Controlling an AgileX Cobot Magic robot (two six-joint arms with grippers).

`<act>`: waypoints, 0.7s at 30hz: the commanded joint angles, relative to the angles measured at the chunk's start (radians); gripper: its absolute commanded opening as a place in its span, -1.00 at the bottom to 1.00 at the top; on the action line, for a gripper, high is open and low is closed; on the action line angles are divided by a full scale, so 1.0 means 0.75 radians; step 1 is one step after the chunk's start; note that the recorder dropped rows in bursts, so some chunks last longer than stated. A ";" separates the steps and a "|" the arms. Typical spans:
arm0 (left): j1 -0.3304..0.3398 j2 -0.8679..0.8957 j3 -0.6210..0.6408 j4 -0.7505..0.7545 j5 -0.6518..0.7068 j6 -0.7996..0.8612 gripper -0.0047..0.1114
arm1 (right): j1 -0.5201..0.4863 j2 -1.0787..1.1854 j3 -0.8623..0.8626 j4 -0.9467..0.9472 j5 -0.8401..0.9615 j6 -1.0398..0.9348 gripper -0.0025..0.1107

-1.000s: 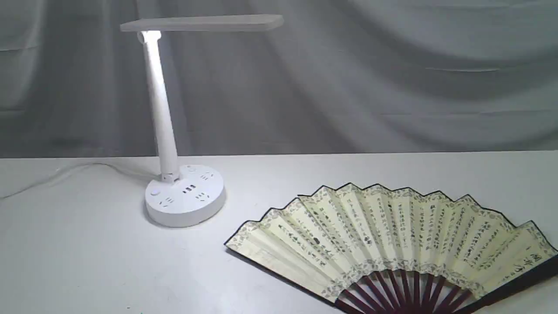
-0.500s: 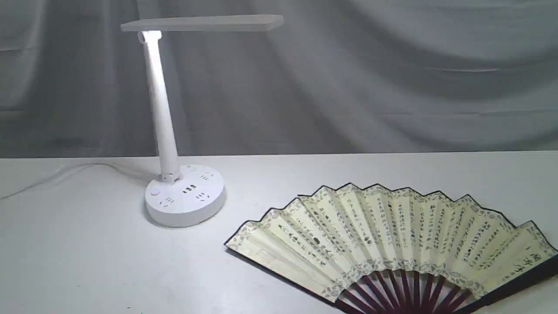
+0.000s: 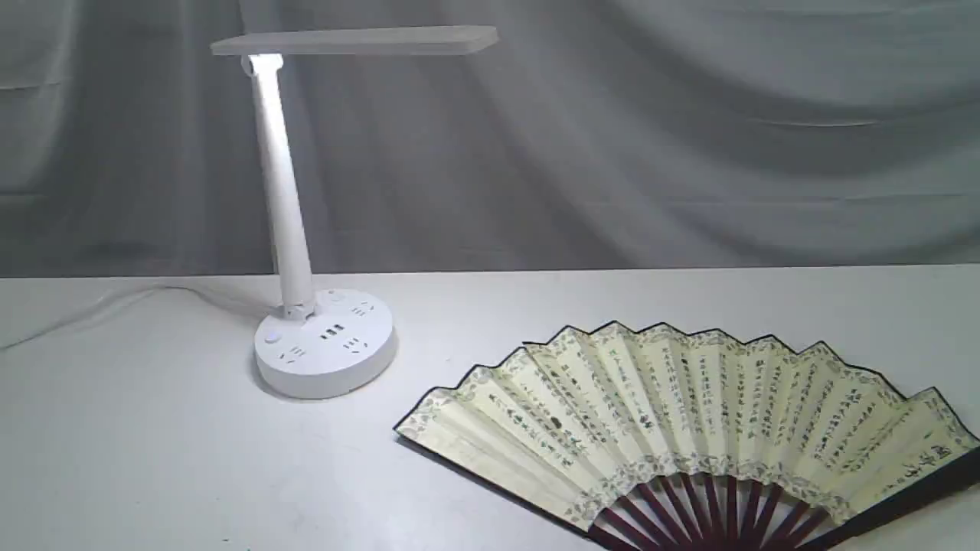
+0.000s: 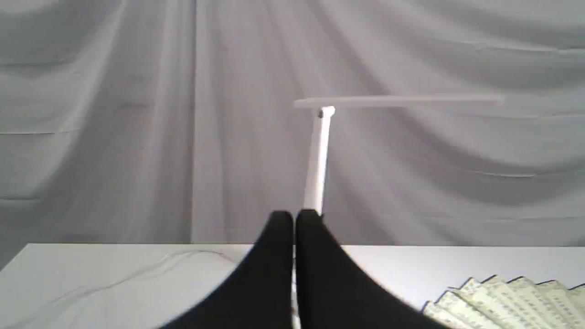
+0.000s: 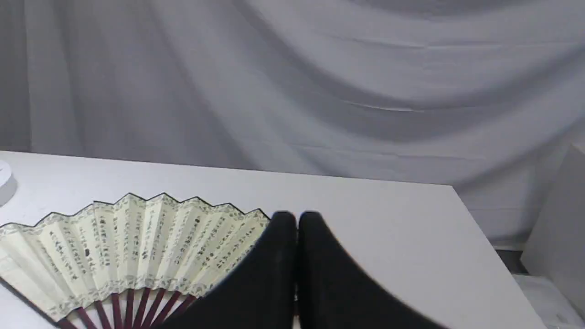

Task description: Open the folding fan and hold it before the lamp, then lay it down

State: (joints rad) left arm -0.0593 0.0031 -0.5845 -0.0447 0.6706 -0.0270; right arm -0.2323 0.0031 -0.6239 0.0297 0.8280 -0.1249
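Observation:
The folding fan [image 3: 689, 417] lies spread open and flat on the white table, cream pleats with dark calligraphy, maroon ribs toward the front edge. It also shows in the right wrist view [image 5: 132, 246] and as a corner in the left wrist view [image 4: 507, 301]. The lamp [image 3: 325, 344] stands to its left, lit, with a slanted stem and flat head [image 3: 352, 40]; its stem and head appear in the left wrist view [image 4: 320, 155]. Neither arm shows in the exterior view. My left gripper [image 4: 295, 217] is shut and empty. My right gripper [image 5: 297, 217] is shut and empty, held back from the fan's right end.
The lamp's white cord [image 3: 92, 310] trails left across the table [image 3: 153, 459]. A grey draped cloth [image 3: 689, 138] hangs behind. In the right wrist view the table's right edge [image 5: 498, 256] ends beside a pale box [image 5: 555, 228].

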 commanded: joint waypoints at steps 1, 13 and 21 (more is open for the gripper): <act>0.002 -0.004 0.185 0.034 -0.152 -0.004 -0.92 | 0.005 -0.004 0.161 0.009 -0.240 0.006 -0.96; 0.002 -0.004 0.736 0.050 -0.765 0.006 -0.92 | 0.005 -0.004 0.613 0.033 -0.684 0.010 -0.96; 0.002 -0.004 0.779 0.060 -0.786 0.008 -0.92 | 0.005 -0.004 0.832 0.064 -0.908 0.013 -0.96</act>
State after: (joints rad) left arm -0.0593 0.0031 -0.0051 0.0000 0.0900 -0.0256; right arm -0.2323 0.0047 -0.0244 0.0598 0.1937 -0.1169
